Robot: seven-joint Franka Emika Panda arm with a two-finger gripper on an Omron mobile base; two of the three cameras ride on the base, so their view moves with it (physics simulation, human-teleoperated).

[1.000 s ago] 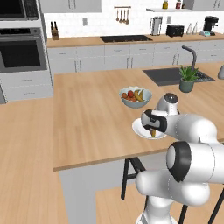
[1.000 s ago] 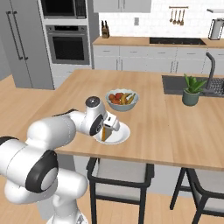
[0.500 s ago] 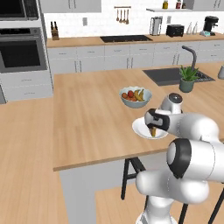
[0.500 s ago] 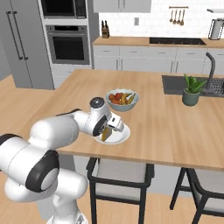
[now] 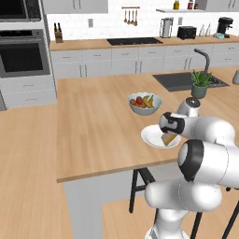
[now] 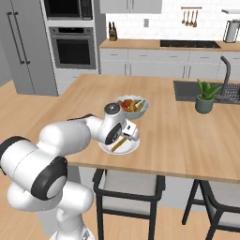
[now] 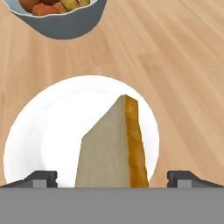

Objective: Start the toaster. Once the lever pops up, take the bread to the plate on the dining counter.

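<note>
The white plate (image 7: 39, 131) lies on the wood-topped dining counter (image 5: 93, 126), near its front edge, in front of the fruit bowl. The bread (image 7: 113, 148), a golden slice with a darker crust, rests tilted on the plate (image 5: 150, 136). My gripper (image 7: 112, 179) hovers just above it and is open. Its fingertips (image 7: 43, 178) stand wide to either side of the slice and clear of it. From the base views the bread (image 5: 169, 139) (image 6: 118, 144) pokes out under the gripper (image 5: 169, 130) (image 6: 127, 133). The black toaster (image 5: 186, 32) stands far off on the back wall counter.
A pale bowl of fruit (image 5: 145, 103) (image 6: 131, 106) sits just behind the plate. A potted plant (image 5: 200, 84) and a dark inset sink (image 5: 179, 80) with a faucet are to the right. Stools (image 6: 129, 187) stand under the counter's near edge.
The wrist has shifted a little to the right over the plate. The jaws stay wide, and the bread has tipped over to lie slanted; the plate has not moved.
</note>
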